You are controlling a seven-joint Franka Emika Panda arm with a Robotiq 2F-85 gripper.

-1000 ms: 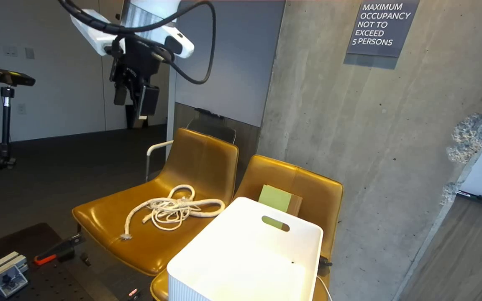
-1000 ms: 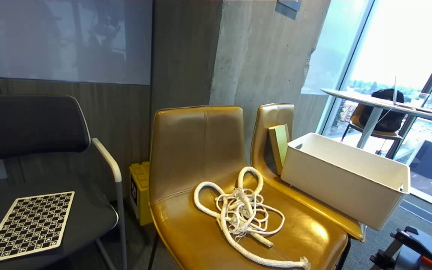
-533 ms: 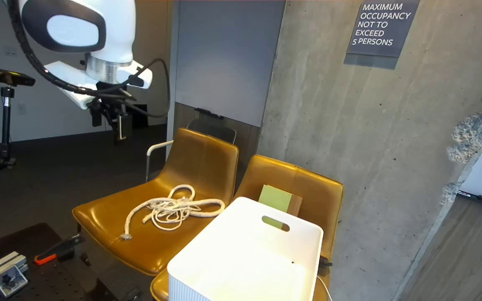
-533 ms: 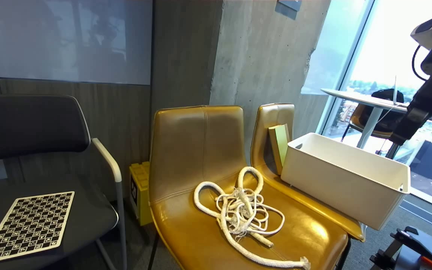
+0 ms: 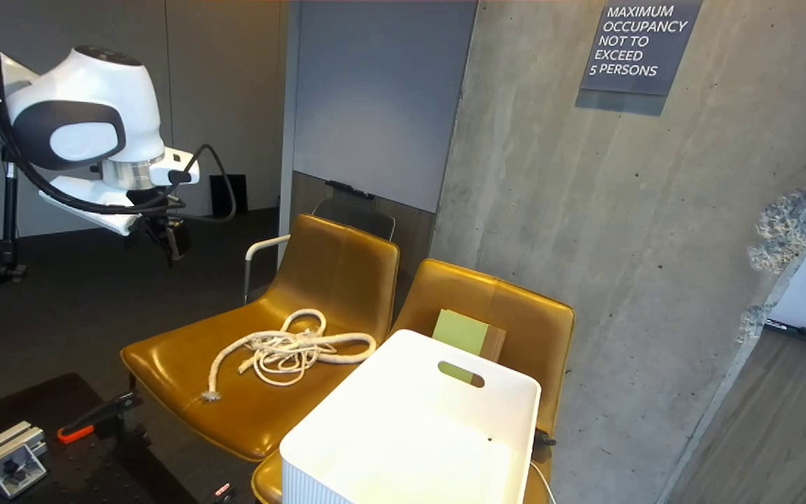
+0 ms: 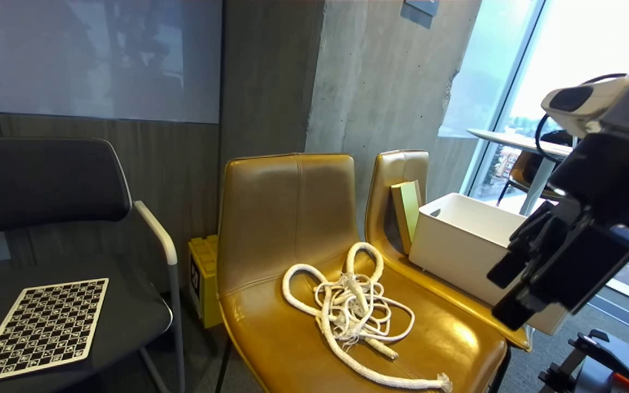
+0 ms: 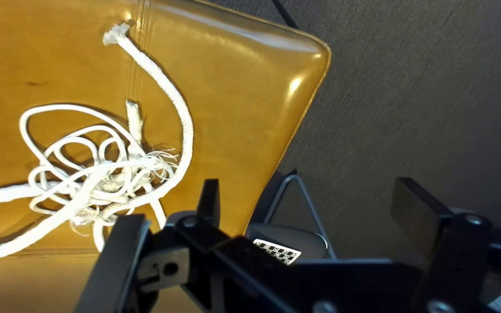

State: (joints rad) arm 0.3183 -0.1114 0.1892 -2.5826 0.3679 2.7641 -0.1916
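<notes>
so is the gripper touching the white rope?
Apart. In an exterior view, the open gripper hangs off to one side of the white rope, with brown chair seat plainly visible between them.

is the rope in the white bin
No, in an exterior view the rope lies in a tangle on a tan chair, outside the white bin.

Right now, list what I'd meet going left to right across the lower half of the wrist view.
White rope loop → tip of one open jaw → checkered board → tip of the opposite jaw.
</notes>
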